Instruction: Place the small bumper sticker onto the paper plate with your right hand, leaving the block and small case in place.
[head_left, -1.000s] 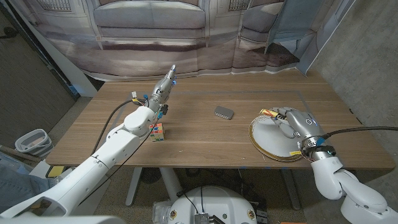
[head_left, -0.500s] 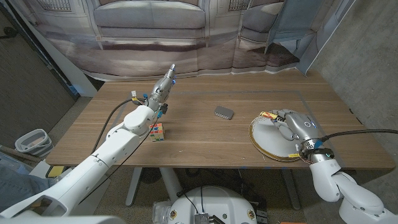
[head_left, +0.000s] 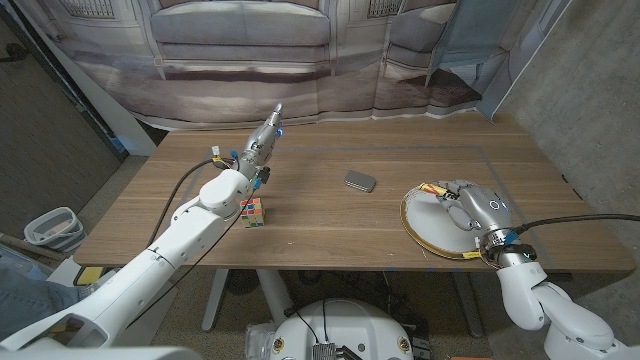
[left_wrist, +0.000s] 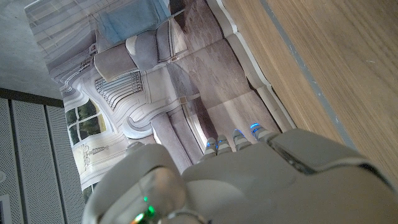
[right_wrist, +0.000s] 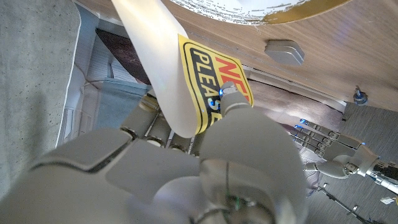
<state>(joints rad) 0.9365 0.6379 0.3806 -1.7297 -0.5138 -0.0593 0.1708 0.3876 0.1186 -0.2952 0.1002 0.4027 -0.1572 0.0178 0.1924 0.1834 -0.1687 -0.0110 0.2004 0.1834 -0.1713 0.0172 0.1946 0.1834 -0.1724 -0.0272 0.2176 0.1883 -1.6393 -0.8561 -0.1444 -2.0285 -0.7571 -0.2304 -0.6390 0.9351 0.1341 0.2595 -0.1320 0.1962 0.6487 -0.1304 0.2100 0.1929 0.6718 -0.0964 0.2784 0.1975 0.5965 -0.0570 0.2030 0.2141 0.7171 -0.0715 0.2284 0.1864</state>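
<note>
My right hand over round paper plate, gold-edged, white. Thumb and fingers pinch bumper sticker: curled glossy strip, yellow face, black and red lettering, white back; sits at my fingertips above plate rim. Small grey rounded case beyond my fingertips on wood-grain table. Multicoloured block beside my left forearm. Left hand raised, fingers straight, pressed together.

Bumper sticker: yellow, black and red lettering, curled, pinched in my right hand over the paper plate's far rim. Plate white, gold edge, flat on table. Colour-cube block near my left arm. Small grey case mid-table, apart from both.
</note>
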